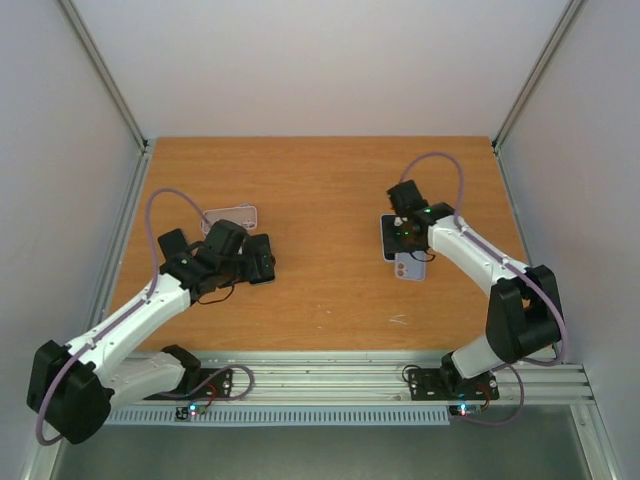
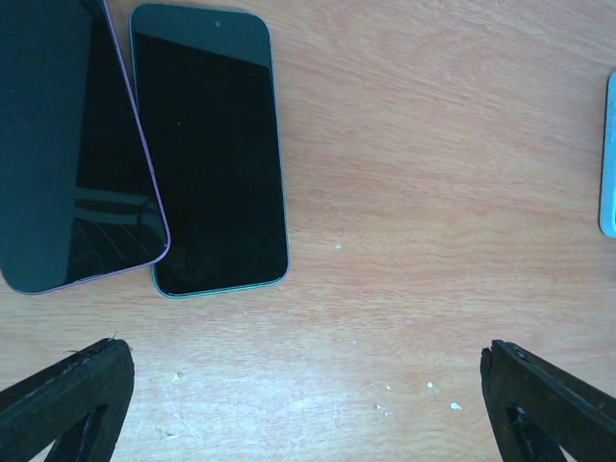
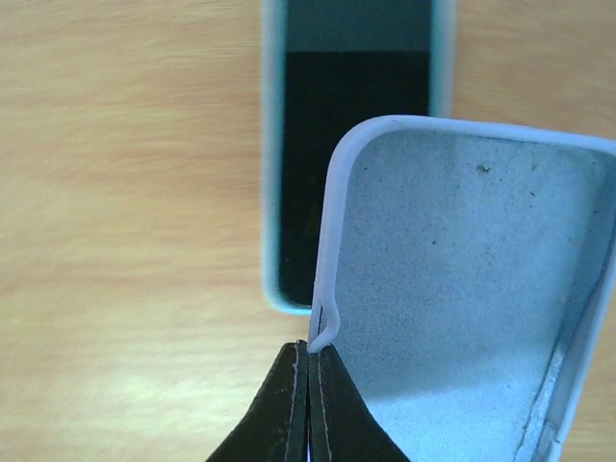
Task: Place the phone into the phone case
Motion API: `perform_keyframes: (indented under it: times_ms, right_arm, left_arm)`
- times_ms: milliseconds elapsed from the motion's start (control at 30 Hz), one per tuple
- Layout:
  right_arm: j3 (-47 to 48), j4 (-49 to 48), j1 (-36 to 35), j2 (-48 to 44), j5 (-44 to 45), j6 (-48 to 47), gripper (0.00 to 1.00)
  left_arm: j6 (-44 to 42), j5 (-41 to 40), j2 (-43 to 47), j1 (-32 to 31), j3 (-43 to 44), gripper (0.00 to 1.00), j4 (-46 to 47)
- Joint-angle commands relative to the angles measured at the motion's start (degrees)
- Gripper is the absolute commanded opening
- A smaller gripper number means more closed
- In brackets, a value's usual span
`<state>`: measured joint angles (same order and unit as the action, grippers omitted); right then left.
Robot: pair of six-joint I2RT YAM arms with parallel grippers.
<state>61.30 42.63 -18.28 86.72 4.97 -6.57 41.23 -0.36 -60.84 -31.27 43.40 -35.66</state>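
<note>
In the right wrist view my right gripper (image 3: 310, 358) is shut on the rim of an empty pale lavender phone case (image 3: 462, 289) and holds it tilted over a dark-screened phone in a light blue case (image 3: 351, 144). In the top view that gripper (image 1: 405, 238) is at the right, with the lavender case (image 1: 410, 267) below it. In the left wrist view two bare phones overlap, one with a purple edge (image 2: 67, 144) and one with a teal edge (image 2: 207, 154). My left gripper (image 2: 308, 404) is open and empty, hanging over bare wood near them.
A pale flat case or phone back (image 1: 232, 215) lies on the wooden table (image 1: 320, 190) behind the left gripper (image 1: 255, 260). A light blue edge (image 2: 608, 154) shows at the right of the left wrist view. Grey walls enclose the table on three sides.
</note>
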Motion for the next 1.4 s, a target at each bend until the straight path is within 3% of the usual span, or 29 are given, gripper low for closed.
perform_keyframes:
  times_ms: [0,333,767,1067,1267,1367]
  right_arm:
    - [4.3,2.7,-10.0,0.9,0.1,-10.5,0.01]
    - [3.8,-3.6,-29.6,1.2,1.5,-25.7,0.01]
    - [5.7,-5.5,-42.1,2.8,2.3,-31.8,0.01]
    - [6.9,-7.0,-46.7,2.9,2.9,-33.4,0.01]
    - [7.3,-7.3,-48.0,3.3,2.5,-34.2,0.01]
    - [7.3,-7.1,-48.1,3.2,2.6,-34.2,0.01]
  left_arm:
    - [-1.6,7.8,-1.3,3.1,2.1,0.99,2.3]
    - [-3.8,21.4,-6.9,9.3,3.8,0.99,2.1]
    - [-6.0,37.5,-13.0,11.0,5.3,0.93,4.3]
    - [-6.2,43.7,-15.6,10.5,4.3,0.75,7.9]
    - [-6.2,44.5,-16.7,9.0,4.2,0.57,9.3]
    - [-6.3,43.9,-16.5,8.9,4.1,0.42,9.6]
